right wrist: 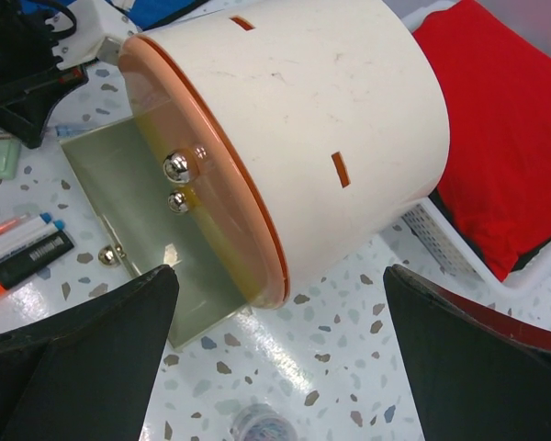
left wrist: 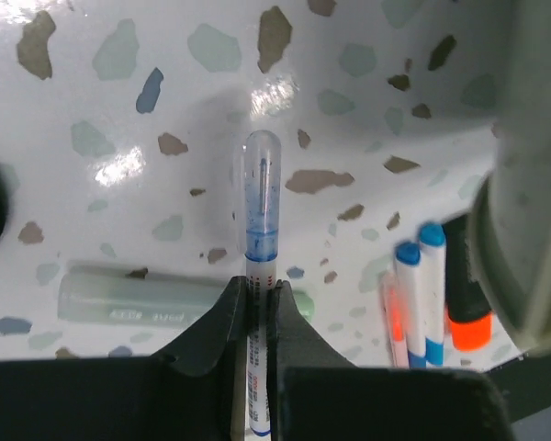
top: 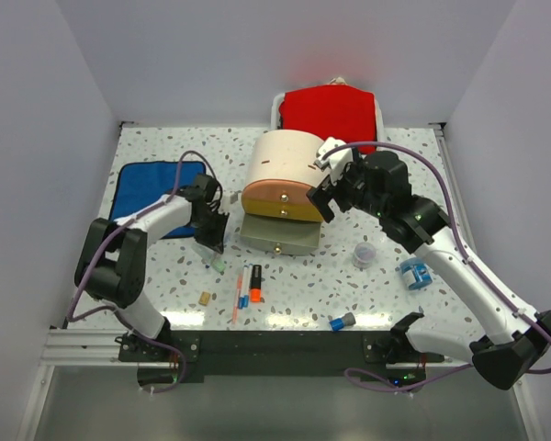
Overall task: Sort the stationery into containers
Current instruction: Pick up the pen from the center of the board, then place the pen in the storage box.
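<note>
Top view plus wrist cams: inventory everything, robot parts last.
drawer unit: 1, cream, orange front, centre
drawer: 1, olive, pulled out at its base
tray: 1, white, behind unit
red cloth: 1, in tray
blue cloth: 1, far left
clear-capped pen: 1, blue, gripped, left of drawer
green stick: 1, pale, beside that pen
blue-capped pens: 2, white, before drawer
orange pen: 1, beside them
highlighter: 1, orange-black, beside them
eraser: 1, tan, front left
cup: 1, clear, right of drawer
clip: 1, blue, right
cap piece: 1, blue-grey, front edge
left gripper: 1, black, shut on pen
right gripper: 1, black, open, facing unit
</note>
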